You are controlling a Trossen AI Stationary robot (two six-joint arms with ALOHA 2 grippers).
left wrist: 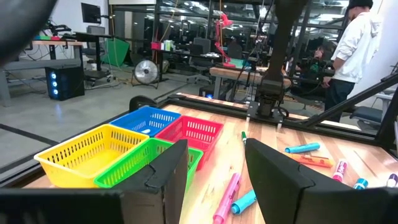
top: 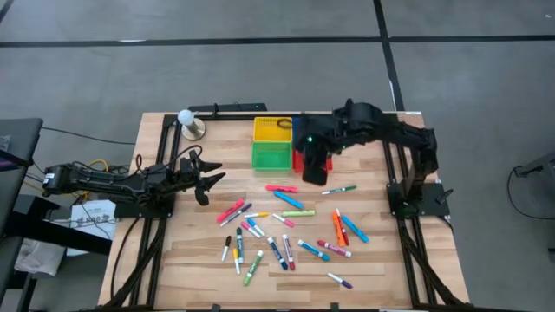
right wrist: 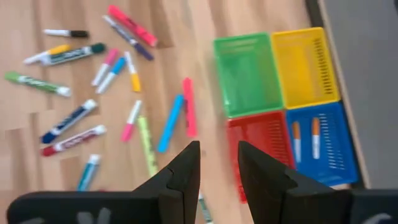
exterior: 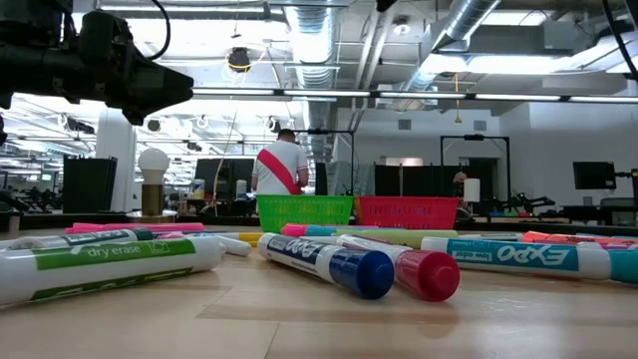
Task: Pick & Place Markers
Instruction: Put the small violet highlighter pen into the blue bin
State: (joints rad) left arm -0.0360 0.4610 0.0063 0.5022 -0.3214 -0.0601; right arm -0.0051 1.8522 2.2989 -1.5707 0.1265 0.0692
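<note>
Markers [exterior: 329, 261], "EXPO", "dry erase" labels

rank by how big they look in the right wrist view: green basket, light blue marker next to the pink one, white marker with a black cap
1. green basket
2. light blue marker
3. white marker with a black cap, clearly the shortest of the three

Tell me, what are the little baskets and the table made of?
The baskets, like the green basket, look like shiny plastic: bright colours and see-through mesh walls. The table looks like pale wood: long planks with grain lines. I can't be sure from looks alone.
</note>
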